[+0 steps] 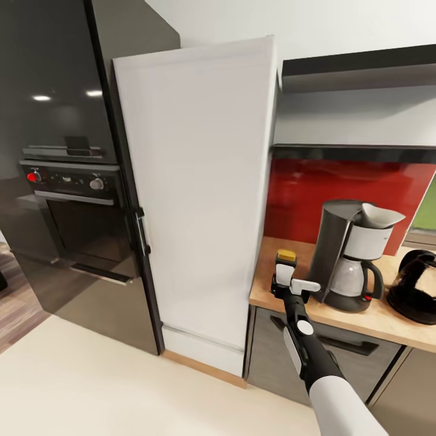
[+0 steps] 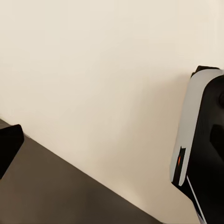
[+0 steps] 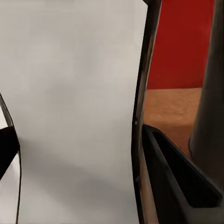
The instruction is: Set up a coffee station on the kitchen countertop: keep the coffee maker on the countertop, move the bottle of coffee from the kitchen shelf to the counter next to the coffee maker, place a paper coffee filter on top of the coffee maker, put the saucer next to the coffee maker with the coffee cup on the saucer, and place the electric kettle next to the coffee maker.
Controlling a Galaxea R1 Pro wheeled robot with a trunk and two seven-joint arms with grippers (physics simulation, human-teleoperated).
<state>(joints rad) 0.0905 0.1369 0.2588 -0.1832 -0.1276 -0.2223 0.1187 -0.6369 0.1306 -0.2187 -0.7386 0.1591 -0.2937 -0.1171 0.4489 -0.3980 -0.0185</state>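
Right tool [image 1: 289, 280] pinching yellow-capped coffee bottle [image 1: 286, 261] on wooden countertop [image 1: 266, 289], glossy coffee maker [image 1: 351, 260] beside.

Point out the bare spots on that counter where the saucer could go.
Free patch: the strip of countertop between the tall white cabinet and the coffee maker, though the right gripper holding the bottle of coffee sits over it now. Bare wood also runs behind, along the red backsplash. Crowded: between coffee maker and electric kettle.

- Wooden countertop [image 1: 387, 324] carries everything.
- Bottle of coffee [image 1: 285, 264] stands in the right gripper [image 1: 288, 280].
- Coffee maker [image 1: 353, 260] just beside the gripper.
- Electric kettle [image 1: 416, 287] beyond the coffee maker.
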